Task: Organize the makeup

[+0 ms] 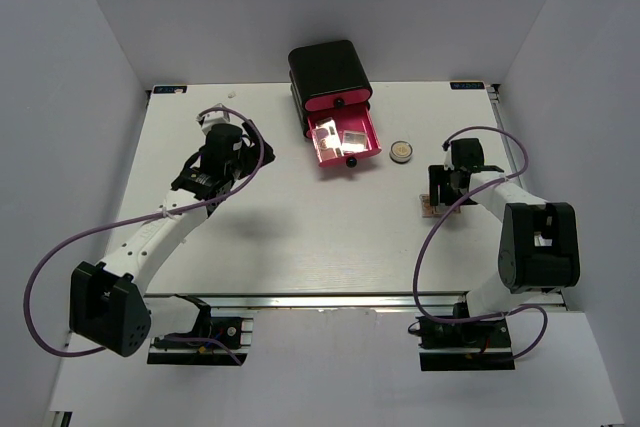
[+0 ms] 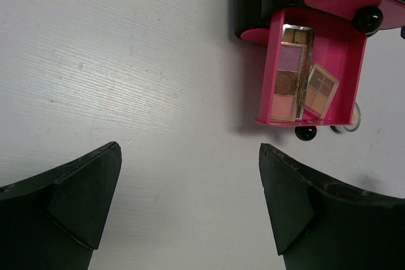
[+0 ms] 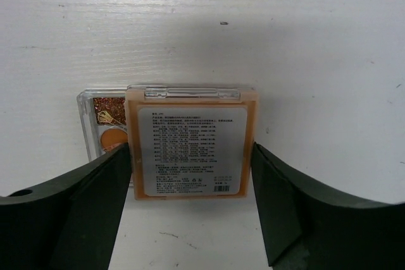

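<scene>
A tan square palette (image 3: pixel 190 143) lies label-up, overlapping a clear brown glitter palette (image 3: pixel 101 121) on the table. My right gripper (image 3: pixel 191 150) is low over it, and its fingers touch both side edges of the tan palette. In the top view these palettes (image 1: pixel 430 207) sit right of centre under the right gripper (image 1: pixel 441 194). A round gold compact (image 1: pixel 401 152) lies beside the open pink drawer (image 1: pixel 372 144), which holds a long palette (image 2: pixel 288 74) and a small square palette (image 2: pixel 321 88). My left gripper (image 2: pixel 190 150) is open and empty over bare table, also seen in the top view (image 1: pixel 222 135). No sticks show.
The black box (image 1: pixel 330 69) with pink drawers stands at the back centre, its bottom drawer pulled out toward me. The gold compact (image 2: pixel 351 120) peeks out behind the drawer's front. The table's right edge (image 1: pixel 520 162) is close to the right arm.
</scene>
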`<state>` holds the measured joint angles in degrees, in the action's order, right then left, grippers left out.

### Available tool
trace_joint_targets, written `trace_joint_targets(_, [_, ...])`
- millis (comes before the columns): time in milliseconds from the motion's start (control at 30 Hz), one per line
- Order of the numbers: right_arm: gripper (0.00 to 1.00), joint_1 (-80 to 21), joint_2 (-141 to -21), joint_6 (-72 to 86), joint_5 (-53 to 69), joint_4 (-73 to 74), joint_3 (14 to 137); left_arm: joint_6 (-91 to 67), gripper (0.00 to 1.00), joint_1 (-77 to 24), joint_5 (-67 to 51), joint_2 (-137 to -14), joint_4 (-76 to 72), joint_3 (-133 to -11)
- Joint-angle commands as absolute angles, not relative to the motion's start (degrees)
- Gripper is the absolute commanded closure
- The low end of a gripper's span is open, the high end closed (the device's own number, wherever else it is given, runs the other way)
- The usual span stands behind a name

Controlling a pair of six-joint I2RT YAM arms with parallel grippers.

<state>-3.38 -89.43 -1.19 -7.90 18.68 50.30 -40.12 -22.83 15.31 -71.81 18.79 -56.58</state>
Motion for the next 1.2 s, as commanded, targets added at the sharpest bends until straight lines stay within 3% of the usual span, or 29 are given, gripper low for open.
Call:
trace_joint_targets(0, [0.33, -3.08, -90.44, -0.35, -5.45, 17.49, 49.83, -40.43, 0.02, -22.68, 14.5, -69.61, 17.75, -56.16])
trace_joint_targets(167, [0.6, -3.16, -87.72, -2.72, -3.61, 16.44, 51.76, -39.99, 0.02, -22.59, 13.63, -69.17, 17.14, -55.73])
trace_joint_targets(367, [0.76, -4.56, -83.06, -6.94, 8.51, 13.01, 59.58, -38.67, 0.02, -22.68, 8.79, -67.24, 12.14, -52.74])
trace_joint_targets(667, [0.78, -20.03, -92.62, -0.36, 8.62, 6.15, 75.31, -38.94, 0.02, -22.67, 7.65, -65.31, 11.78, -50.54])
trace_joint_targets(1000, [0.62, -24.35, -107.39, 4.05, 0.7, 5.36, 88.42, -40.43, 0.02, -22.68, 9.75, -59.51, 13.53, -46.76])
trace_joint_targets(1100, [0.45, -24.35, -109.07, 3.69, 0.96, 5.27, 88.86, -40.78, 0.02, -22.67, 10.02, -58.1, 14.15, -45.8])
trace_joint_targets(1167, [0.23, -24.43, -109.51, 3.6, 1.58, 5.36, 88.77, -40.87, 0.02, -22.68, 10.11, -57.83, 14.41, -45.53])
